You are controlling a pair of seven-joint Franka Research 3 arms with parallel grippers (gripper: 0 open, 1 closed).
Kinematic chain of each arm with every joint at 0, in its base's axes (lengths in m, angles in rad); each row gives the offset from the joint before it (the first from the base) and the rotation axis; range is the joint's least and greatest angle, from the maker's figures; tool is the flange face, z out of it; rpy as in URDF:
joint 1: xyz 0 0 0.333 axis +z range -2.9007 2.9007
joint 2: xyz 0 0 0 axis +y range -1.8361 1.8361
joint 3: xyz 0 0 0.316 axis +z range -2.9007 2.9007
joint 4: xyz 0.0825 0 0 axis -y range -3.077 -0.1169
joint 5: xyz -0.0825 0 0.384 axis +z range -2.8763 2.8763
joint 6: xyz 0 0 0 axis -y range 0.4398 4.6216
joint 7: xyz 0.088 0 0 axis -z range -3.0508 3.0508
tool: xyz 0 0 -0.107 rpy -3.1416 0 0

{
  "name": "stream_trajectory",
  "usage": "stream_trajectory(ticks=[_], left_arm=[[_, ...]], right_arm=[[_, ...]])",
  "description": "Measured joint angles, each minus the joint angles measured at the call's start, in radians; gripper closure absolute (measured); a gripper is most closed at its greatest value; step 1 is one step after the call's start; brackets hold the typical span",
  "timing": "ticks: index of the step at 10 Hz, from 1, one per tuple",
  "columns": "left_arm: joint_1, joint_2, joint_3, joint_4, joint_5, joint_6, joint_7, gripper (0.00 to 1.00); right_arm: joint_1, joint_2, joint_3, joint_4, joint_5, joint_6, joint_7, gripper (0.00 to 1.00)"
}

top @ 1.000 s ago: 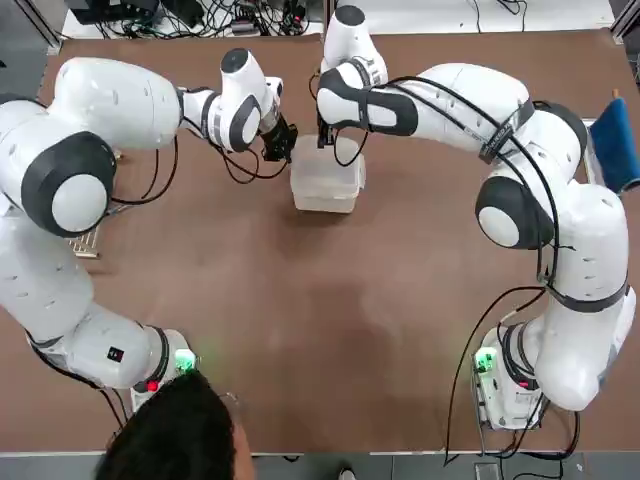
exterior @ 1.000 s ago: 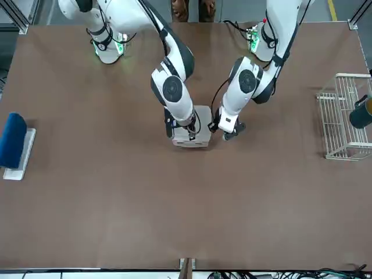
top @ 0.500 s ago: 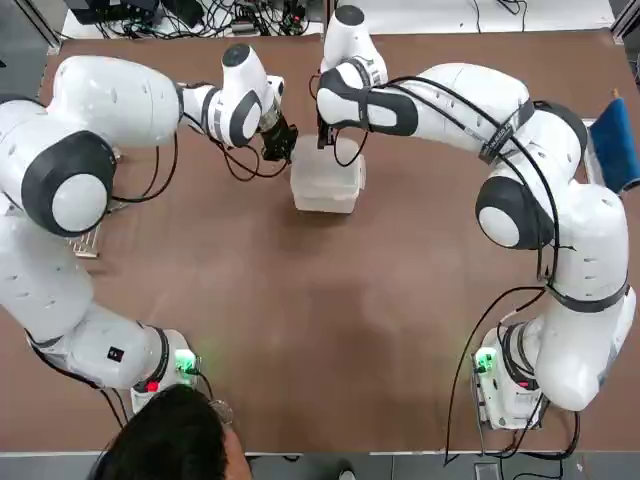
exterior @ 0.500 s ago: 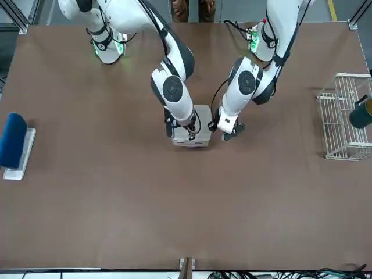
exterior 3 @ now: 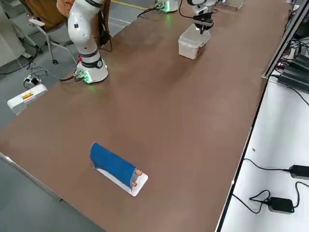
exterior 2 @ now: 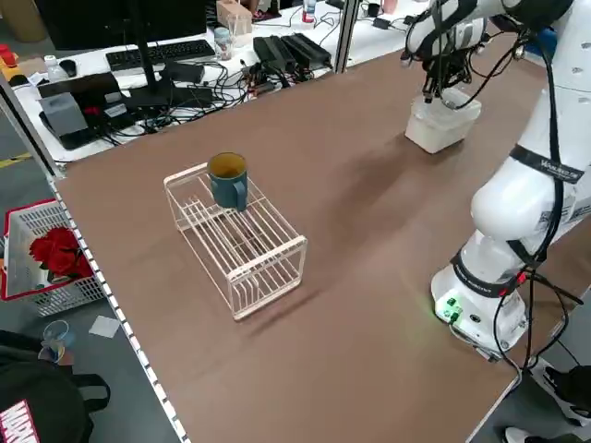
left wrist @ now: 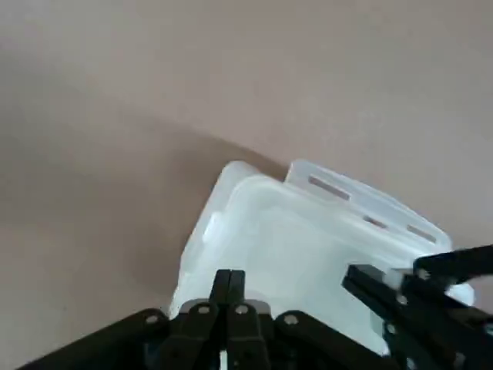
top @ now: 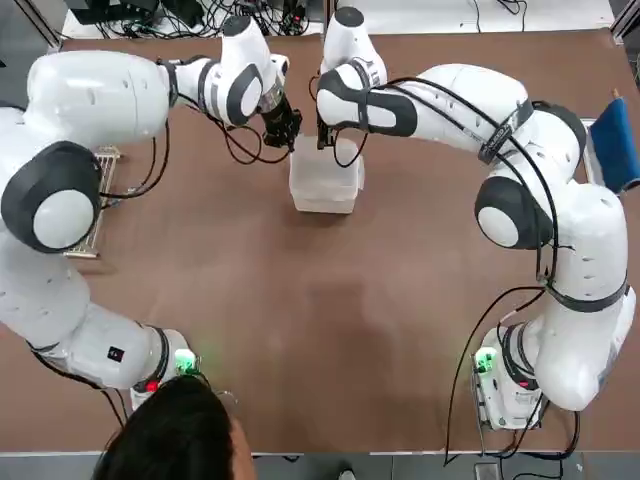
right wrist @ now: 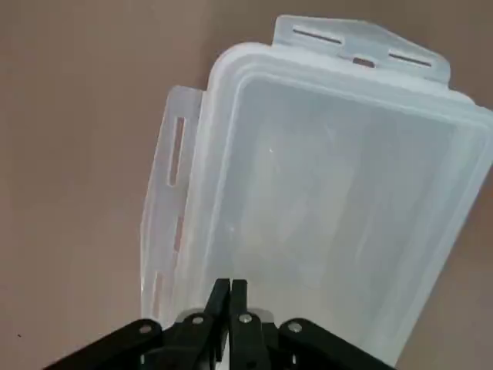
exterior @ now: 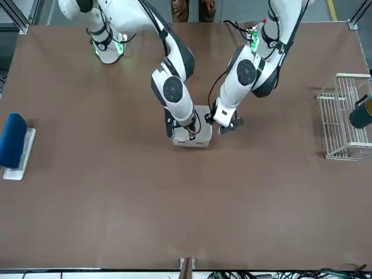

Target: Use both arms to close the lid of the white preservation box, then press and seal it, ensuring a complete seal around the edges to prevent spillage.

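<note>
Left gripper (left wrist: 229, 279): fingers clenched, nothing between them; over the lid near one edge. Right gripper (right wrist: 230, 287): fingers together too, no plastic pinched; also above the lid. Cannot tell whether either set of tips touches.

Lid (right wrist: 308, 177): thin translucent sheet with a raised rim, lying over the box's mouth. Slotted flaps (right wrist: 347, 32) stick out at its sides, at least two of them unlatched. Whether the rim is seated all round: cannot tell.

Box (exterior 3: 189, 48): upright on the table (top: 330, 330), towards the far side from the arm bases. Looks light, probably empty; likely to skid or turn under a one-sided shove. Walls probably stiff enough for a firm press, with some give mid-panel.

Handling, my judgement: smooth plastic, slippery to closed tips. Press straight down on the rim, not the middle, which would bow. Flaps should bend at their hinges; take each by its outer edge, fold down, push inward against the wall. Brace the opposite wall with the other gripper. Twisting a flap could crease it.
</note>
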Motion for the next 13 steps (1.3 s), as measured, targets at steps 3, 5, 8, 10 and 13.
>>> stream_trajectory(ticks=[3, 5, 8, 10, 13], left_arm=[[0.016, -0.026, 0.000, 0.019, -0.010, -0.013, -0.017, 0.99], [0.015, -0.026, -0.002, 0.041, -0.011, -0.013, -0.033, 0.99], [0.011, -0.025, -0.003, 0.075, -0.014, -0.016, -0.049, 0.99], [0.008, -0.021, -0.004, 0.077, -0.014, -0.026, -0.049, 0.99], [-0.005, 0.009, -0.006, 0.091, -0.014, -0.028, -0.073, 0.99]], right_arm=[[0.000, 0.000, 0.000, 0.000, 0.000, 0.000, 0.000, 0.93], [0.000, 0.000, 0.000, 0.000, 0.000, 0.000, 0.000, 0.93], [-0.002, -0.008, -0.002, 0.008, 0.000, -0.036, 0.000, 0.92], [-0.015, -0.052, -0.005, 0.019, 0.000, -0.117, -0.006, 0.92], [-0.092, -0.156, -0.011, 0.000, -0.005, -0.305, -0.180, 0.92]])
